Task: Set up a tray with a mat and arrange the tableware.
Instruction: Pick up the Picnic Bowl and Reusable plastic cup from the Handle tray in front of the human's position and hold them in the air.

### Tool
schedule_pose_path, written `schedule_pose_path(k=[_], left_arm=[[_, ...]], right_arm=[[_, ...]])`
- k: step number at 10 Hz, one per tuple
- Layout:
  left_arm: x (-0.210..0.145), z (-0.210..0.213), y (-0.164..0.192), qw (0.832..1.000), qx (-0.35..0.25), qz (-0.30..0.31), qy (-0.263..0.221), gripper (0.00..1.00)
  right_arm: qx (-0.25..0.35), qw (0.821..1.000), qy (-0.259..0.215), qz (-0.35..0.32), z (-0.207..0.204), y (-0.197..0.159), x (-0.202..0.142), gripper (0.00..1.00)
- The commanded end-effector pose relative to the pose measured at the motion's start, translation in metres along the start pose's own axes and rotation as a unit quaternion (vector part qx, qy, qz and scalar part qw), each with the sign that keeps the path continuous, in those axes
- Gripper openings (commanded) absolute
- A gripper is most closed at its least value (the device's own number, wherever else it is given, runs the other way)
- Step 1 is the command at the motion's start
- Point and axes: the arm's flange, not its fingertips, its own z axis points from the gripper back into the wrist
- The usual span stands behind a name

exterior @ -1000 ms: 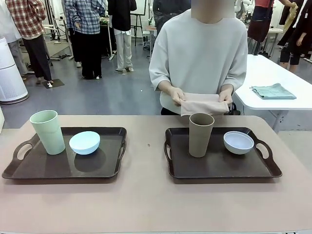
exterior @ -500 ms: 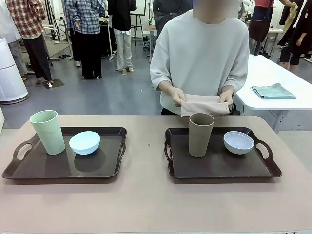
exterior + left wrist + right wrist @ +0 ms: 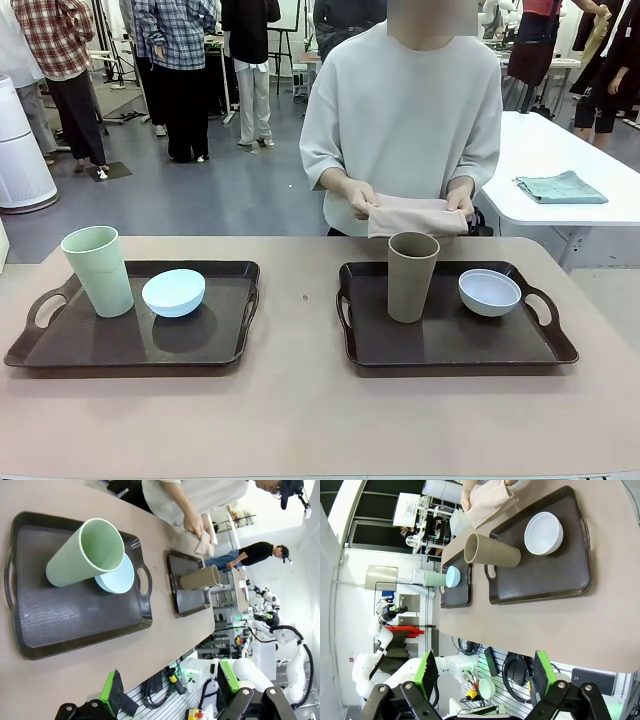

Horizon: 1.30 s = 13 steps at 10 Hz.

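Two dark brown trays sit side by side on the table. The left tray (image 3: 130,350) carries a pale green tumbler (image 3: 98,270) and a light blue bowl (image 3: 173,292). On the right tray (image 3: 455,350) stand a taupe tumbler (image 3: 412,276) and a greyish-white bowl (image 3: 489,292). At the far edge a person holds a folded beige mat (image 3: 415,213) in both hands, above the table. My left gripper (image 3: 170,685) hangs open, high over the table's side beyond the left tray (image 3: 75,625). My right gripper (image 3: 485,672) is open too, off the table's edge near the right tray (image 3: 555,580).
A strip of bare tabletop (image 3: 300,330) lies between the trays, and more runs along the near edge. Behind on the right, a white table holds a teal cloth (image 3: 560,187). Several people stand in the background.
The person has shifted slightly to the left, still holding the folded mat. The trays, tumblers and bowls have not moved.
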Motion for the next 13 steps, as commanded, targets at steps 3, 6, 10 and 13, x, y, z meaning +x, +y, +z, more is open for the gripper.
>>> schedule_pose_path(k=[3,6,10,13], left_arm=[[0.0,0.001,-0.001,1.0,-0.008,0.002,-0.002,1.0],[0.014,-0.01,-0.025,0.999,0.015,-0.044,0.005,1.0],[0.06,-0.075,-0.126,0.965,0.082,-0.235,0.087,1.0],[0.057,-0.179,-0.183,0.883,0.136,-0.413,0.176,1.0]], right_arm=[[0.013,1.0,-0.003,0.009,0.0,-0.001,0.002,1.0],[-0.021,0.999,0.029,0.029,-0.008,0.011,0.007,1.0],[-0.227,0.971,0.072,0.007,-0.065,0.083,0.046,1.0],[-0.364,0.929,0.058,0.008,-0.116,0.126,0.067,1.0]])
